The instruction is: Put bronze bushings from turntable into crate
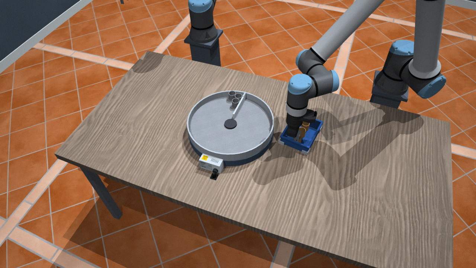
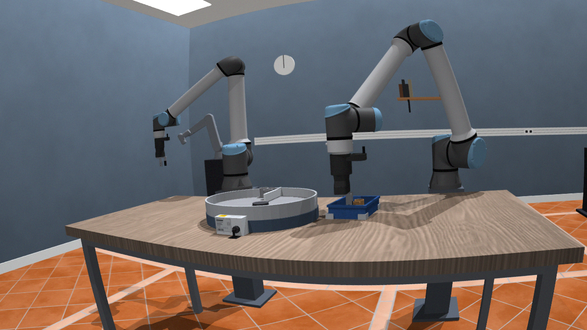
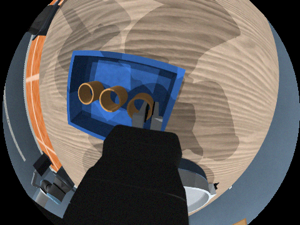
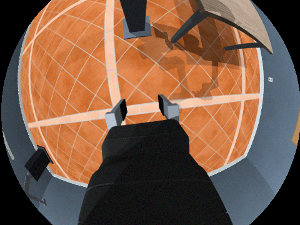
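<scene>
My left gripper (image 1: 298, 135) (image 2: 350, 199) (image 3: 150, 107) is inside the blue crate (image 1: 294, 145) (image 2: 348, 211) (image 3: 125, 56), shut on the wall of a bronze bushing (image 3: 130, 109), one finger inside its bore. Whether that bushing touches the crate floor I cannot tell. Two more bronze bushings (image 3: 122, 90) (image 3: 98, 85) stand beside it in a row. The crate sits level, with white corner guides (image 1: 304, 151) (image 2: 362, 216) at its visible corners. Three steel bushings (image 1: 231, 96) (image 1: 235, 103) stand on the turntable (image 1: 212, 133) (image 2: 283, 211). My right gripper (image 2: 163, 161) (image 4: 142, 103) is open and empty, away from the table.
A straight divider (image 1: 238, 105) (image 2: 272, 194) and a dark hub (image 1: 230, 124) stand inside the turntable's raised rim, beside the steel bushings. A white control box (image 1: 211, 163) (image 2: 230, 224) sits at the turntable's front. The turntable stands close beside the crate on the wooden table (image 1: 133, 133).
</scene>
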Action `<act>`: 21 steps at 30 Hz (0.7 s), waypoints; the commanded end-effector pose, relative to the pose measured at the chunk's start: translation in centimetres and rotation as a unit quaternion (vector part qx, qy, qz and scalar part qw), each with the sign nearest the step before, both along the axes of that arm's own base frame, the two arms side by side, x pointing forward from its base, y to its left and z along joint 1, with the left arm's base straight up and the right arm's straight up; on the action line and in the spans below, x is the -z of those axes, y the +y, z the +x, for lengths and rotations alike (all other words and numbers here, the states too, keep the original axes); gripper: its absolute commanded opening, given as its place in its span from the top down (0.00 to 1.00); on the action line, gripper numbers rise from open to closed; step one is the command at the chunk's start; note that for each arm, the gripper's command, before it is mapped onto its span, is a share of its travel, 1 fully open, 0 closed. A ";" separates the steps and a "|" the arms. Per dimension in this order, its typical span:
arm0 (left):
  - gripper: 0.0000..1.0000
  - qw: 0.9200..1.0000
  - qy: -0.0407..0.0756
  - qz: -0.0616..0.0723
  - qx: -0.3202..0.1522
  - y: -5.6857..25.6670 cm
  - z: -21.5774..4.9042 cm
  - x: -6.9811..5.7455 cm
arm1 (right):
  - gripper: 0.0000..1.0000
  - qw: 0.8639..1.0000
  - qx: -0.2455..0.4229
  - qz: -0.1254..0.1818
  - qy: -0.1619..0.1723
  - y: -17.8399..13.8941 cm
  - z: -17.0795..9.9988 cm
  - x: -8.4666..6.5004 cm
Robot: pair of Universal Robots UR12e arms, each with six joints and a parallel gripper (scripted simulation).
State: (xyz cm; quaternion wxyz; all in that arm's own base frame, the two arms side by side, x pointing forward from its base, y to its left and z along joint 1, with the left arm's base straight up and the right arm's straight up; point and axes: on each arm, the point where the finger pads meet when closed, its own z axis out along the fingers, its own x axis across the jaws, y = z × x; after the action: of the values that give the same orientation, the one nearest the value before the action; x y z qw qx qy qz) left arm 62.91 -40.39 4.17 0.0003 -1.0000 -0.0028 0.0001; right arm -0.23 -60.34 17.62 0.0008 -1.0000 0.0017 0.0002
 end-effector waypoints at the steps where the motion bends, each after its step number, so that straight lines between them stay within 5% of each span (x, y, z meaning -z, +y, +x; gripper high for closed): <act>1: 1.00 1.000 -0.001 -0.001 0.000 -0.1 0.1 -0.1 | 0.00 1.000 0.000 -0.001 0.000 -0.1 0.0 -0.1; 7: 1.00 1.000 -0.001 -0.001 0.000 -0.1 0.1 -0.1 | 0.00 1.000 0.000 -0.001 0.000 -0.1 0.0 -0.1; 8: 0.62 1.000 -0.001 -0.001 0.000 -0.1 0.1 -0.1 | 0.00 1.000 0.000 -0.001 0.000 -0.1 0.0 -0.1; 21: 0.62 1.000 -0.001 -0.001 0.000 -0.1 0.1 -0.1 | 0.00 1.000 0.000 -0.001 0.000 -0.1 0.0 -0.1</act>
State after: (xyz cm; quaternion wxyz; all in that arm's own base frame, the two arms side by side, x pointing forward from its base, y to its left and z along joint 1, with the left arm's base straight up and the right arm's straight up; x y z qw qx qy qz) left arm 62.91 -40.39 4.17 0.0003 -1.0000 -0.0028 0.0001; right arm -0.23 -60.34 17.62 0.0008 -1.0000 0.0017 0.0002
